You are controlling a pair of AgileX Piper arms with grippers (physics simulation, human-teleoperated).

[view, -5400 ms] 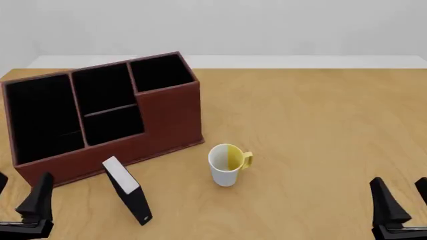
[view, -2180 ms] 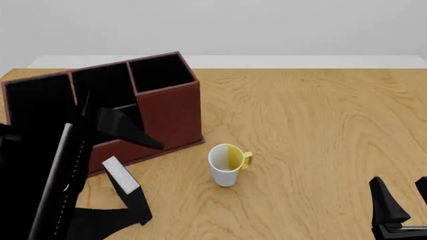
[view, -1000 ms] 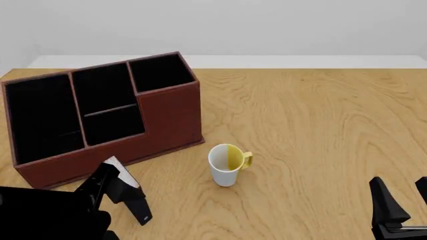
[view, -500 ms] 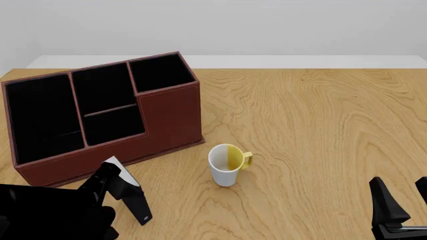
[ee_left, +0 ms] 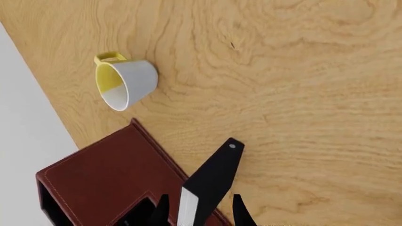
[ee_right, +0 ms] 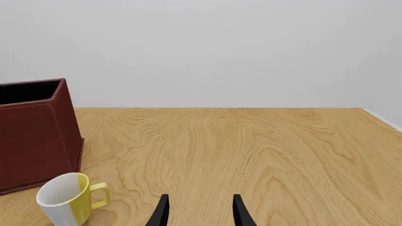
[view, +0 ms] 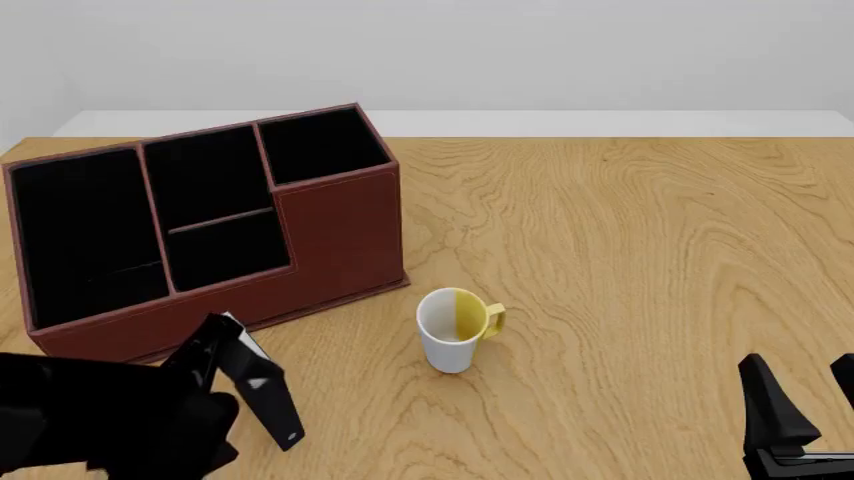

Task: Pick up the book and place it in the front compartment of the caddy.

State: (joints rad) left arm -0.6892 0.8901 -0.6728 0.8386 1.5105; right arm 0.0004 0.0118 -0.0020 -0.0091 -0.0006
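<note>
- Wood-grain table [view: 641, 250] is filling the scene; plain pale wall [ee_right: 207, 47] is standing behind.
- Book [view: 267, 395] is standing near-left, just in front of caddy [view: 200, 230]; mug [view: 451, 328] is sitting to its right.
- Left gripper [ee_left: 196, 212] is straddling the book, fingers apart.
- Right gripper [ee_right: 197, 209] is hanging released, near-right.

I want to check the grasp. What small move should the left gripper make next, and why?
Probably close the left gripper: its open fingers straddle the book's white-edged end, which stands on the table in front of the caddy, not yet lifted.
</note>
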